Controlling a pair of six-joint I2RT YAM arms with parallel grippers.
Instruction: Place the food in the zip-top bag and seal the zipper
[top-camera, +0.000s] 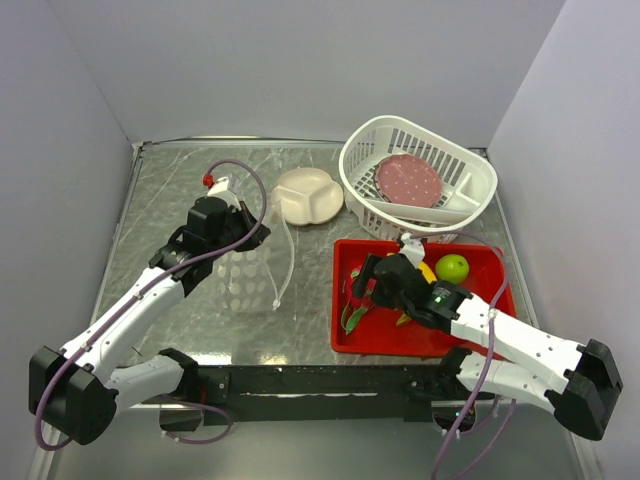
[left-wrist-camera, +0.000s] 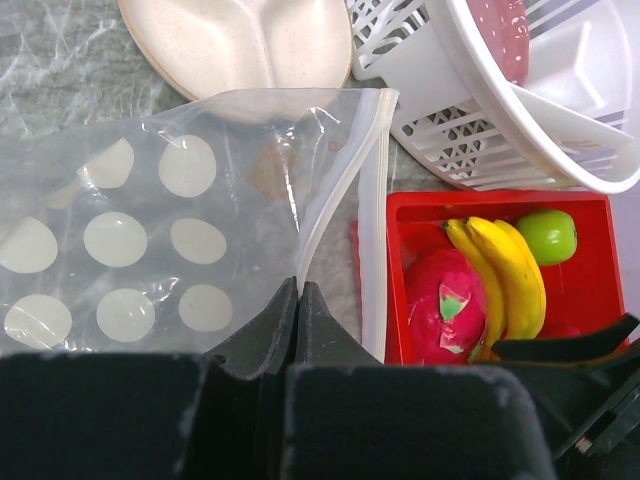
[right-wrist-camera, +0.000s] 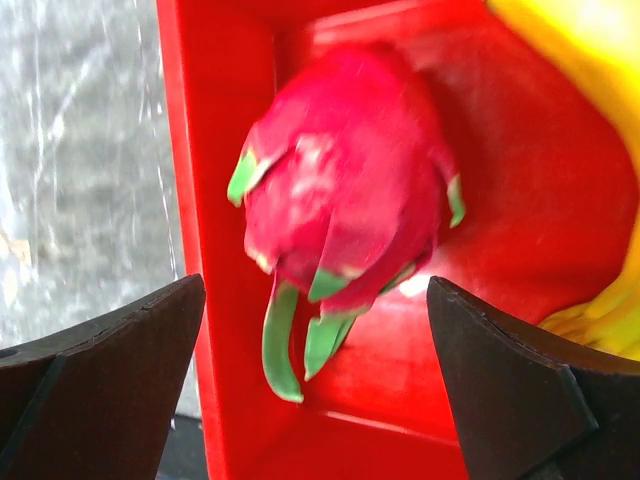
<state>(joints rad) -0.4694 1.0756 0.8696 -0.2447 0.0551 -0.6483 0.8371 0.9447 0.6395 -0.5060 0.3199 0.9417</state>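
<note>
Two fingers (right-wrist-camera: 120, 350) of right gripper (right-wrist-camera: 315, 290) spread wide over dragon fruit (right-wrist-camera: 345, 200)

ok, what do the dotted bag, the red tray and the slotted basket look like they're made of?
The dotted bag looks like thin clear plastic film, glossy: see-through, wrinkled, with glints. The red tray seems to be rigid moulded plastic, smooth and slightly shiny on its walls. The slotted basket seems to be white moulded plastic, satin, with even slots and a thick rim.

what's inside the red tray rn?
Dragon fruit, banana and green apple, all lying in the red tray. The open right gripper hangs over the dragon fruit. The right arm covers the tray's near right part, so anything there can't be seen.
</note>
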